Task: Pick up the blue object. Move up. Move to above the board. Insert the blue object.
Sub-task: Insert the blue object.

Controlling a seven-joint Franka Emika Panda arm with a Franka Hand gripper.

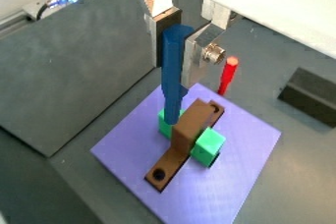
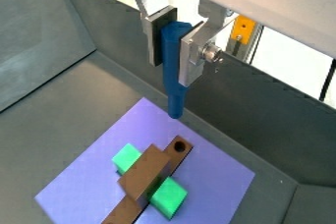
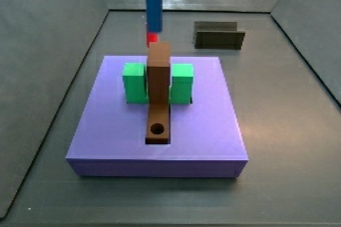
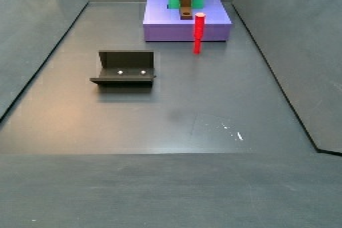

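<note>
My gripper (image 1: 175,51) is shut on the blue object (image 1: 174,71), a slim blue peg held upright between the silver fingers, as both wrist views show (image 2: 175,66). It hangs in the air above the purple slab, touching nothing. In a side view only the peg (image 3: 154,2) shows, running out of the frame's top. The board (image 1: 188,135) is a brown plank lying between the green blocks on the slab. It has a round hole (image 3: 159,129) at each end, also seen in a wrist view (image 2: 178,147).
The purple slab (image 3: 160,136) carries two green blocks (image 3: 135,82) (image 3: 181,82) beside the board. A red peg (image 4: 198,32) stands upright next to the slab. The dark fixture (image 4: 124,69) stands on the grey floor. Grey walls surround the floor.
</note>
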